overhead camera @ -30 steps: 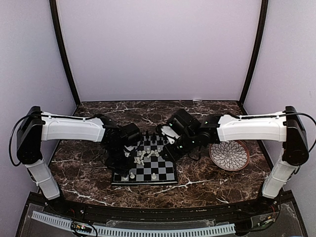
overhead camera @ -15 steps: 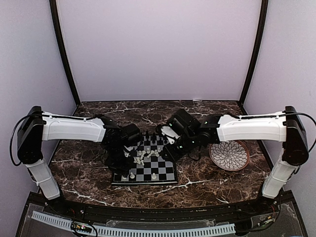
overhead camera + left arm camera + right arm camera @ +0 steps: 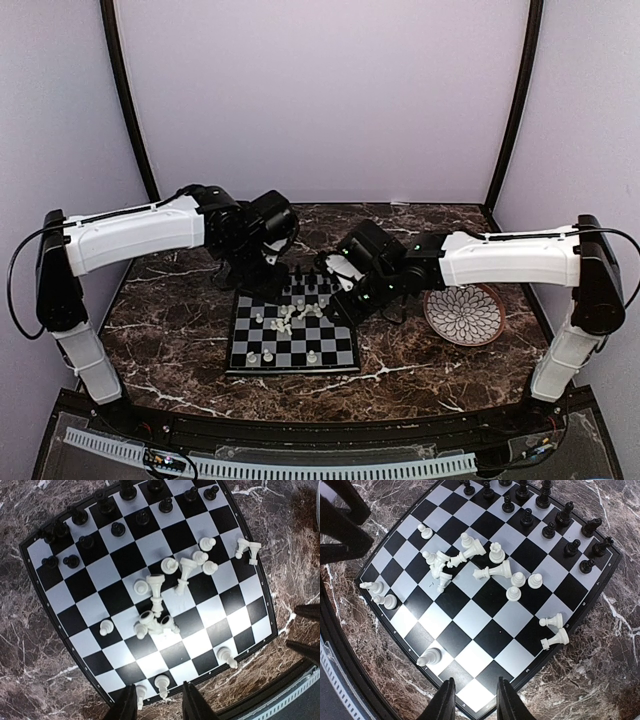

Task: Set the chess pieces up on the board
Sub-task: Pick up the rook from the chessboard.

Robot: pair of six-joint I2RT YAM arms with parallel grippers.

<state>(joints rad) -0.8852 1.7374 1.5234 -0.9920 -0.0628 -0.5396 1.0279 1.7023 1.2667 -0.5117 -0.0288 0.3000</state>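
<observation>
Toppled white chess pieces crowd the board middle, nearer the right pincer than the left pincer (both gape empty).

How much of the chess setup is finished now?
Done: the black pieces stand in two rows at one edge of the board. In hand: nothing; both jaws are open and empty. Left: most white pieces sit jumbled mid-board, several tipped; few stand near their edge.

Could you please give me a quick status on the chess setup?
Open and empty: left gripper, right gripper. On board: black pieces upright, far rows. In the way: white pieces heaped mid-board, several toppled.
</observation>
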